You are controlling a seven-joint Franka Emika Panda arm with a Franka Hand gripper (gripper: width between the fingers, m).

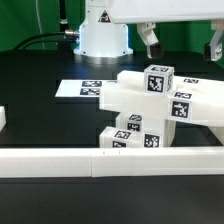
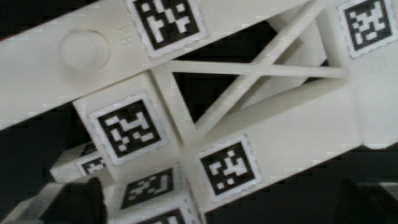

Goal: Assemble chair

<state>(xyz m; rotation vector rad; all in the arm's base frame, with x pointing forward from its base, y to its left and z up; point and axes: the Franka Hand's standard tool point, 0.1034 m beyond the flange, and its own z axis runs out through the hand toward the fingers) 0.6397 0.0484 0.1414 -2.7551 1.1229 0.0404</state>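
The chair's glossy white parts (image 1: 150,100) lie in a cluster right of the middle in the exterior view. A flat slab (image 1: 200,100) rests across short tagged posts (image 1: 130,128), and a tagged block (image 1: 158,78) stands on top. My gripper (image 1: 180,42) hangs above the cluster, clear of it. Its two dark fingers (image 1: 148,38) stand wide apart with nothing between them. The wrist view looks down on a frame with a crossed brace (image 2: 249,72) and several tagged blocks (image 2: 128,125). The fingers are not clearly seen there.
The marker board (image 1: 82,88) lies flat on the black table behind the cluster, toward the exterior view's left. A long low white rail (image 1: 100,160) runs along the front, with another rail end (image 1: 3,118) at the left edge. The robot base (image 1: 100,35) stands at the back.
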